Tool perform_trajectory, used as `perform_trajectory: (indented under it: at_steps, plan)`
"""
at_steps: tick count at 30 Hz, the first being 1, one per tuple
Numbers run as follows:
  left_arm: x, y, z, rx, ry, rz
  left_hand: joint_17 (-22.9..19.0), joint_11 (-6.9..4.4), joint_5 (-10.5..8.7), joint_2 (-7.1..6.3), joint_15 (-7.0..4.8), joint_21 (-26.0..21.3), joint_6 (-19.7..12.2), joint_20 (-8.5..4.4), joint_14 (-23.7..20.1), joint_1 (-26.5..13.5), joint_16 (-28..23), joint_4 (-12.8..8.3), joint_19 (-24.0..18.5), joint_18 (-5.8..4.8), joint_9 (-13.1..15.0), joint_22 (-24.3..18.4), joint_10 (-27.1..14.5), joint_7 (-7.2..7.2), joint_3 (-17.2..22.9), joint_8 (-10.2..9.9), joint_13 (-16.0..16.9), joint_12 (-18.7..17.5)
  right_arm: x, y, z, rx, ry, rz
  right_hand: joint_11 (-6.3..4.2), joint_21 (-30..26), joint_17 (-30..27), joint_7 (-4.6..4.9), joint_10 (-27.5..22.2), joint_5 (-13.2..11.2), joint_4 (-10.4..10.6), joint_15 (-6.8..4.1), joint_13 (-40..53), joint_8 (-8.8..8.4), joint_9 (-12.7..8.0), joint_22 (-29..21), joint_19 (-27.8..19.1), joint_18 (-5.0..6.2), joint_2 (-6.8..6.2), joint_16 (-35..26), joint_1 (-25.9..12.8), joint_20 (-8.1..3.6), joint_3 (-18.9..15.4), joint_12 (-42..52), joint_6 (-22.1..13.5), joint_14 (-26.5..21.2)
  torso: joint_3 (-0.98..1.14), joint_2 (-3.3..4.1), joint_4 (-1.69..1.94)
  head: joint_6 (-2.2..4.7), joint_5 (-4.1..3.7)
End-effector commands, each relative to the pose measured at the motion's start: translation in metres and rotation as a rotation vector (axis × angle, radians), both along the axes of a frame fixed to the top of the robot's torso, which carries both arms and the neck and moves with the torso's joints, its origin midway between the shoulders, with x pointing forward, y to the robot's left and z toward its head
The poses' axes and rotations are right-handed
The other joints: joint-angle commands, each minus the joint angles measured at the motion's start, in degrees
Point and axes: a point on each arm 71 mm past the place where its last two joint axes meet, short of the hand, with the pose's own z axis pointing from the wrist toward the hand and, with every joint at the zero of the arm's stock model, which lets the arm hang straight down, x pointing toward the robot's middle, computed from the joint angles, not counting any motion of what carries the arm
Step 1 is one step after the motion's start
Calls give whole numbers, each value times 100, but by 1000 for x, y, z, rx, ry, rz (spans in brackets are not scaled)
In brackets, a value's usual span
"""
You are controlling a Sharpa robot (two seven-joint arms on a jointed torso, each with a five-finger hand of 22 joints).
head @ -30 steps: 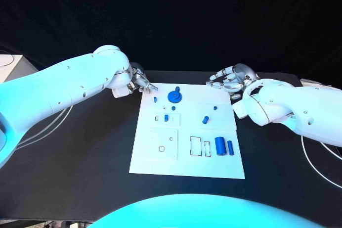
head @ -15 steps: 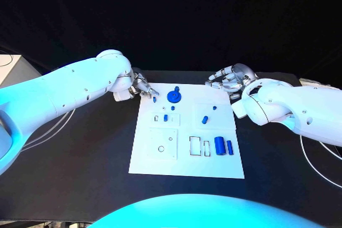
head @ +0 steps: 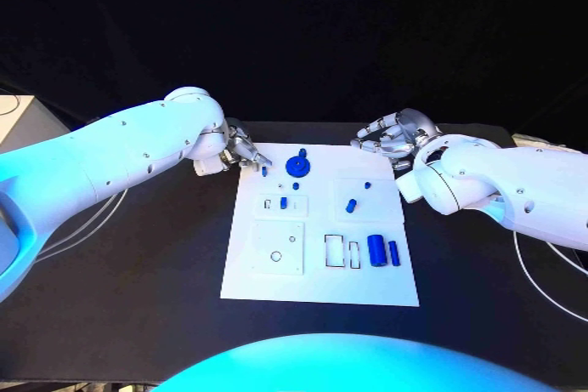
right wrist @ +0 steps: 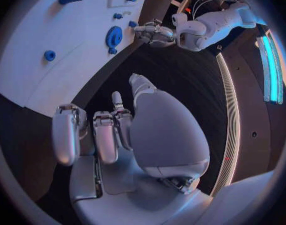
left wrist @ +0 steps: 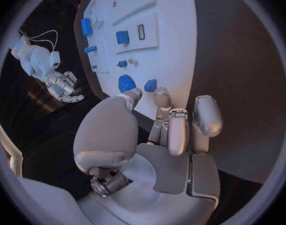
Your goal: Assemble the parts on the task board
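The white task board (head: 321, 277) lies in the middle of the black table. On its far part lie a blue gear (head: 298, 165) and a small blue peg (head: 265, 171). Two blue cylinders (head: 376, 250) rest side by side at its right, and smaller blue pieces (head: 352, 206) lie mid-board. My left hand (head: 239, 150) hovers at the far left corner, its fingers apart. In the left wrist view its fingertips (left wrist: 160, 97) stop just short of the peg (left wrist: 150, 85) and the gear (left wrist: 126, 82). My right hand (head: 390, 137) hangs beyond the far right corner, loosely curled and holding nothing.
A pale box (head: 19, 120) stands at the table's left edge. Thin cables (head: 529, 260) trail over the table on the right, and another runs under my left arm. Black table surrounds the board on all sides.
My left hand has edged right and closer to the small blue peg at the board's far left corner. The right hand and the parts have stayed put.
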Motion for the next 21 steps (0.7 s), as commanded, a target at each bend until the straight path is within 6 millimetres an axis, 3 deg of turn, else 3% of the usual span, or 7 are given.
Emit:
perform_trajectory:
  at_steps: [1, 12, 21]
  plan:
    - [-2, -6, -1, -18, 23, -29, 964, 1, 4, 17, 14, 38, 68, 15, 441, 117, 22, -62, 23, 7, -18, 12, 17, -21, 34, -12, 4, 44, 0, 2, 0, 0, -3, 22, -10, -37, 1247, -8, -40, 27, 4, 23, 728, 17, 5, 842, 58, 112, -9, -26, -58, 54, 18, -32, -35, 523, 4, -1, -1, 1, 1]
    - [-2, -6, -1, -20, 23, -28, 972, -43, -8, 136, -22, 44, 159, -7, 443, 407, 30, -109, 17, 7, -64, 23, 19, -71, 238, 37, 2, 73, 0, 2, 0, -1, -2, 21, -11, -41, 1249, -8, -36, 28, 2, 23, 731, 21, 5, 840, 57, 113, -8, -26, -59, 54, 26, -28, -37, 524, 3, 3, 1, 1, -12]
    - [-2, -7, -1, -22, 19, -29, 975, -80, -27, 213, -55, 46, 170, -35, 444, 733, 34, -315, 9, 7, -101, 29, 1, -109, 676, 86, -42, 64, 0, 2, 0, -1, -2, 20, -11, -55, 1242, -9, -41, 28, 2, 23, 726, 25, 5, 833, 52, 116, -2, -30, -58, 54, 34, -32, -37, 522, 2, 2, 0, 1, -11]
